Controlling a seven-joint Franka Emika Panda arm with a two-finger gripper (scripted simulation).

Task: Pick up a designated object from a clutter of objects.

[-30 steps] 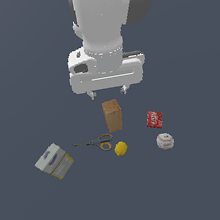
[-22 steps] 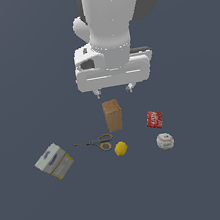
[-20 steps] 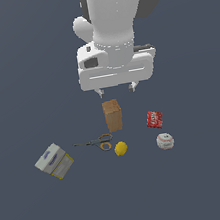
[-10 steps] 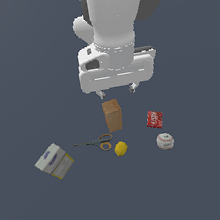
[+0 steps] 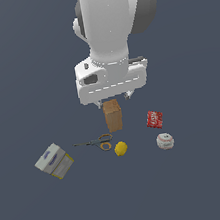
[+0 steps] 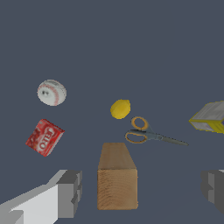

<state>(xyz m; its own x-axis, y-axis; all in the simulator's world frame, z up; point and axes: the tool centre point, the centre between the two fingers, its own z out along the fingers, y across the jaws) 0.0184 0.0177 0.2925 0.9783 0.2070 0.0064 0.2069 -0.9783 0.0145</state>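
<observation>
- white lettering is seen on the red box [image 6: 44, 137], but it is too blurred to be read; red stitching is made out on the baseball [image 6: 51, 92].
- a purple mark is seen on the top of the grey-and-yellow box [image 5: 54, 161]; no words can be read on it, and in the wrist view the box is cut off by the picture edge.
- the scissors [image 5: 96, 143] are seen lying flat on the dark floor, untouched, with the loop handles just beside the lemon [image 5: 120, 148] and the blades pointing towards the grey-and-yellow box.
- the wooden block [image 5: 113, 115] is shown upright between the scissors and the red box, its top partly hidden by the arm in the exterior view.
- the gripper [image 6: 141, 189] is held above the wooden block with its fingers [image 6: 69, 192] spread wide and nothing between them; one finger is cut off by the frame.
</observation>
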